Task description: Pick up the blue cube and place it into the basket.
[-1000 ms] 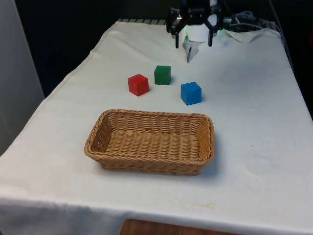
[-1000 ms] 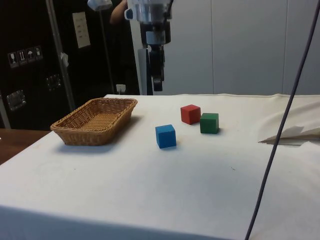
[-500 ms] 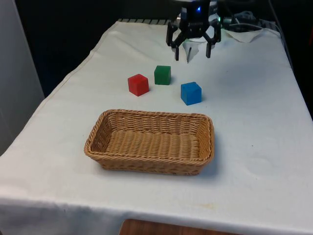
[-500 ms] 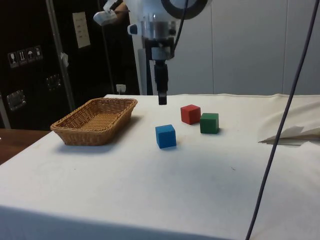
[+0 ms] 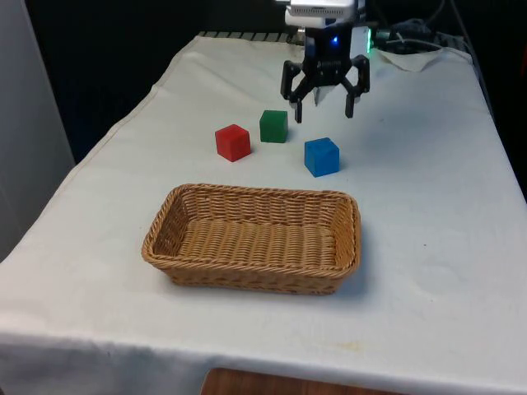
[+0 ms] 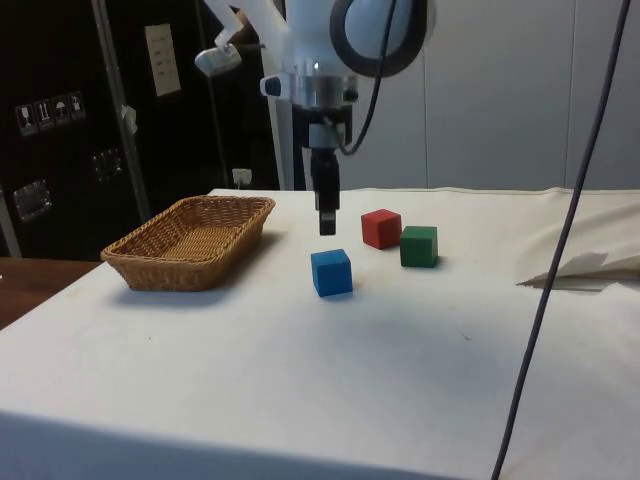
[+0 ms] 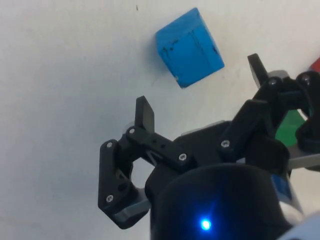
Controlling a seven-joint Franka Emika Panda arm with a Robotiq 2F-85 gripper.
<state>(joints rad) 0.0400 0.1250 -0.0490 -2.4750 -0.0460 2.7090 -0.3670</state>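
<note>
In the wrist view the gripper [image 7: 200,90] covers most of the green cube [image 7: 287,131], and the red cube [image 7: 315,65] is cut by the picture edge. In the side view the arm [image 6: 345,30] is cut off at the top edge. The near wall of the basket [image 5: 247,276] hides part of its floor in the front view.

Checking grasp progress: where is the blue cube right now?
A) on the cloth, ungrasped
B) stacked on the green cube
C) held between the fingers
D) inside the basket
A: the blue cube sits on the white cloth below the open gripper, outside the basket.
</note>
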